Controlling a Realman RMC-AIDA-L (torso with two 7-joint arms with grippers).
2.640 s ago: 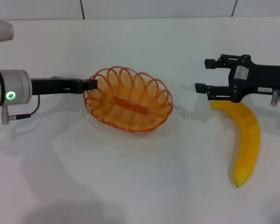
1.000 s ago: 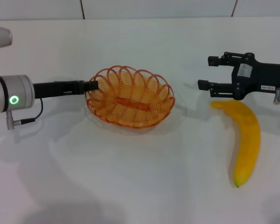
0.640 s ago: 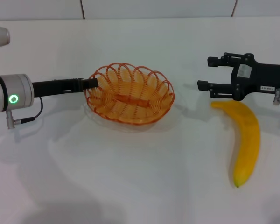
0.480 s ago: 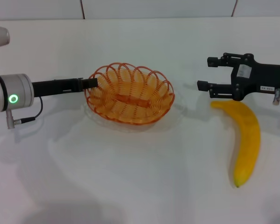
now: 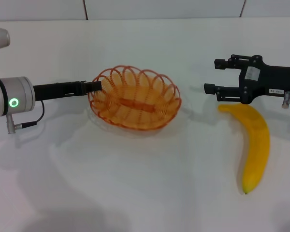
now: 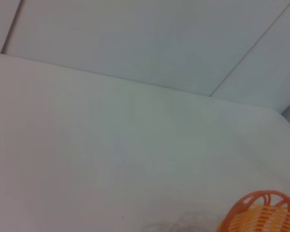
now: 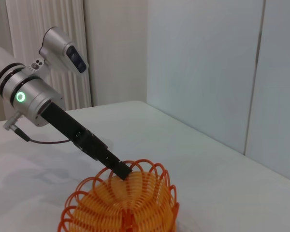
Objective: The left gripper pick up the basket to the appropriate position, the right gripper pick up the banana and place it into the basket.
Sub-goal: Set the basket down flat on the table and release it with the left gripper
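1. The left gripper has its fingers closed on the left rim of the basket, mid-bench.
2. The right gripper, fingers spread wide, hovers just beside the banana's far end; its long axis runs toward the robot.

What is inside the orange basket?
Nothing is inside the basket; only its own orange wire floor shows. The banana lies on the table, apart from it, below the open right gripper. The left gripper pinches the rim.
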